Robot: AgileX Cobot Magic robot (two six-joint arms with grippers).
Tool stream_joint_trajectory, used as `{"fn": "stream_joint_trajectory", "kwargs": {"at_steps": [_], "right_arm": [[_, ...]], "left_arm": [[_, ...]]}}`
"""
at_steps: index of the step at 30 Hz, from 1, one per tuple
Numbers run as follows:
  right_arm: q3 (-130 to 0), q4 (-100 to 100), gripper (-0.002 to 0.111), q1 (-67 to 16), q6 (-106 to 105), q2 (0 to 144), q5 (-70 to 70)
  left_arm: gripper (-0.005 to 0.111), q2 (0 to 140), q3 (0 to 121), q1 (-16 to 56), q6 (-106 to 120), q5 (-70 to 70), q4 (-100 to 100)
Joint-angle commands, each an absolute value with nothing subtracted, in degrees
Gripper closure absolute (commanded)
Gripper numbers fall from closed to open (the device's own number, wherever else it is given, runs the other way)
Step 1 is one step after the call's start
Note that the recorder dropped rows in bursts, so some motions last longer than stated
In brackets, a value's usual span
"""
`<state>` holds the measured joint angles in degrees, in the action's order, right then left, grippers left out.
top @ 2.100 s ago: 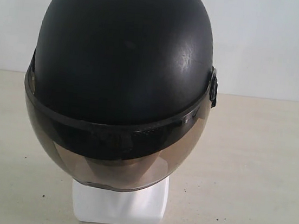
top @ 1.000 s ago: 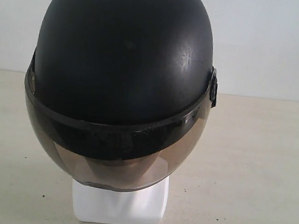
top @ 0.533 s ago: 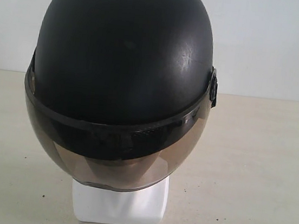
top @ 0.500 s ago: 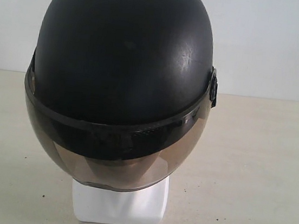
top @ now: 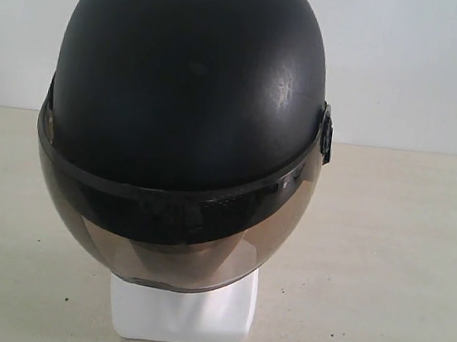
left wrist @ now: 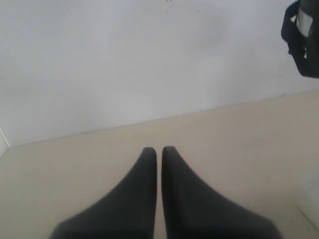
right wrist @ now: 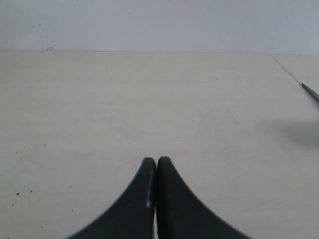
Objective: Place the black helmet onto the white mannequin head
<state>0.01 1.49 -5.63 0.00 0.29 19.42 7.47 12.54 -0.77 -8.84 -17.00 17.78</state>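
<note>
The black helmet (top: 190,74) sits over the white mannequin head (top: 182,311), and only the head's base shows on the table (top: 392,266). The left gripper (left wrist: 158,152) and right gripper (right wrist: 157,162) are both clenched on nothing, clear of it. The placing looks done, so any arm move should steer wide of the shell.

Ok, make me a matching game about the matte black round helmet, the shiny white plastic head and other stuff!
1. matte black rounded helmet
2. glossy white plastic mannequin head
3. smoky curved visor
4. black right gripper

A. shut, holding nothing
B. sitting on the head
C. standing on the beige table
D. hanging down over the face

Pairs: 1-B, 2-C, 3-D, 4-A.
</note>
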Motion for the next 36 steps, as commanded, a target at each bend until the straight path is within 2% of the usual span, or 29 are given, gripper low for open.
{"fn": "stream_joint_trajectory", "kwargs": {"at_steps": [1,7,12,36], "right_arm": [[0.0,1.72,0.108,-5.24,-0.35,0.0,18.96],[0.0,1.72,0.108,-5.24,-0.35,0.0,18.96],[0.0,1.72,0.108,-5.24,-0.35,0.0,18.96],[0.0,1.72,0.108,-5.24,-0.35,0.0,18.96]], "left_arm": [[0.102,4.39,7.8,-0.85,-3.83,-16.99,13.02],[0.102,2.65,3.31,-0.85,8.42,-15.56,0.0],[0.102,1.48,0.0,-0.85,5.22,-15.43,0.88],[0.102,0.0,0.0,-0.85,2.25,-16.8,0.7]]}}
